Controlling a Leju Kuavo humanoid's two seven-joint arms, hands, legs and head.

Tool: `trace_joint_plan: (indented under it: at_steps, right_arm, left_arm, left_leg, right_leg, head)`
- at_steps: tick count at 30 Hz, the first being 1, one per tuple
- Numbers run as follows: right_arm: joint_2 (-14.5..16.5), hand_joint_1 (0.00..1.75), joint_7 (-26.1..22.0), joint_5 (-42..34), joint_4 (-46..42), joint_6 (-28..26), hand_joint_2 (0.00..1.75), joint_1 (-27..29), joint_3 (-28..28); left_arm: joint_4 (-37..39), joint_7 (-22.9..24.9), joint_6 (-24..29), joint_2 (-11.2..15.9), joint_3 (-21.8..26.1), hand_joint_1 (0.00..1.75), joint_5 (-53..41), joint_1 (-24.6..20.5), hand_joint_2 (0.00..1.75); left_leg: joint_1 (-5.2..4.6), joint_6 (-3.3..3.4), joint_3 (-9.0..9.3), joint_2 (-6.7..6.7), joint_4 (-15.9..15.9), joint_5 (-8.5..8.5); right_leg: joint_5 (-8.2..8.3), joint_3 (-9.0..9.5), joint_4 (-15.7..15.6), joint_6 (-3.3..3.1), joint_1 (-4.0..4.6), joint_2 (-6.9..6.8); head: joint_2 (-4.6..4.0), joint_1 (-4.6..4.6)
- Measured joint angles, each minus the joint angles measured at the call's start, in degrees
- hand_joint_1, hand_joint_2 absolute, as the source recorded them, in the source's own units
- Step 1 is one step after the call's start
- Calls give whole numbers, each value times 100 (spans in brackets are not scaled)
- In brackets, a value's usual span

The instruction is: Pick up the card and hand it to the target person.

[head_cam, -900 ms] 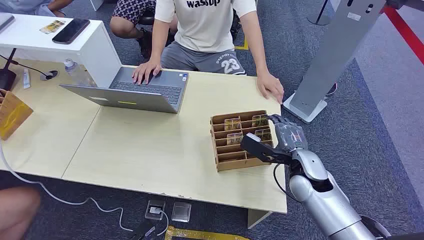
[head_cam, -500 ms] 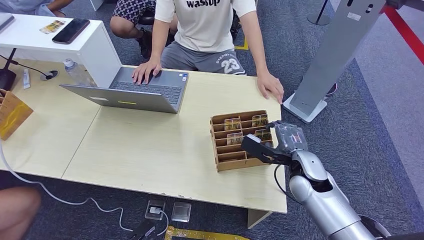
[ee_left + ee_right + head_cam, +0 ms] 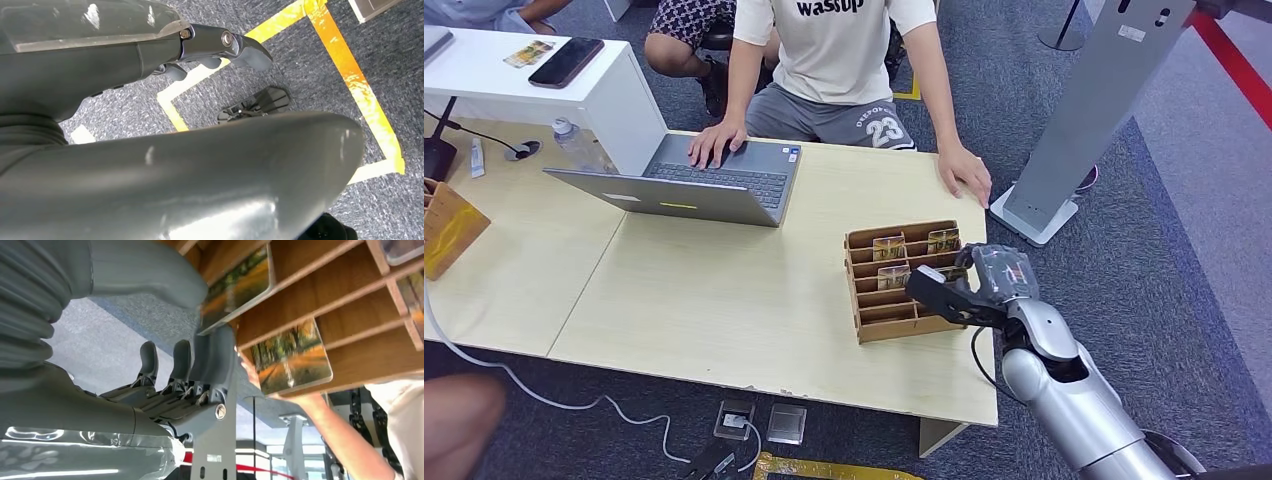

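- The slotted brown wooden card rack [image 3: 899, 282] stands on the pale table [image 3: 724, 290], holding thin glossy picture cards.
- The nearest autumn-print card [image 3: 235, 287] looks light, stiff and slippery; take it by its protruding edge.
- The right hand [image 3: 972, 285] has thumb and fingers closing around that card; whether they grip it is hard to make out.
- The left hand [image 3: 220, 47] hangs with fingers extended.

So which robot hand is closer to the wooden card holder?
Right. The right hand is at the card holder; the left hand hangs over the floor.
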Motion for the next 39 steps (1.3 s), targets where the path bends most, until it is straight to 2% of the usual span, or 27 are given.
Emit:
trace_joint_plan:
  at_steps: [2, 8, 20, 29, 39]
  right_arm:
    - [13, 93, 1, -4, 13, 3, 175, 7, 12]
    - [30, 127, 7, -27, 38, 3, 175, 8, 64]
    - [47, 133, 35, -63, 53, -26, 175, -2, 125]
    - [48, 149, 52, -84, 53, -57, 175, -6, 131]
    - [46, 145, 52, -160, 53, -69, 175, -9, 132]
  left_arm:
    - [0, 1, 1, 0, 0, 0, 0, 2, 0]
    - [0, 1, 2, 0, 0, 0, 0, 4, 0]
    - [0, 1, 18, 0, 0, 0, 0, 6, 0]
    - [0, 0, 17, 0, 0, 0, 0, 6, 0]
    - [0, -104, -5, 0, 0, 0, -40, 7, 0]
  left_leg:
    - [0, 0, 0, 0, 0, 0]
    - [0, 0, -1, 0, 0, 0]
    - [0, 0, 0, 0, 0, 0]
    - [0, 0, 0, 0, 0, 0]
    - [0, 0, 0, 0, 0, 0]
  right_leg:
    - [0, 0, 0, 0, 0, 0]
    - [0, 0, 0, 0, 0, 0]
    - [0, 0, 0, 0, 0, 0]
    - [0, 0, 0, 0, 0, 0]
    - [0, 0, 0, 0, 0, 0]
  head:
    - [0, -1]
    - [0, -1]
    - [0, -1]
    - [0, -2]
    - [0, -1]
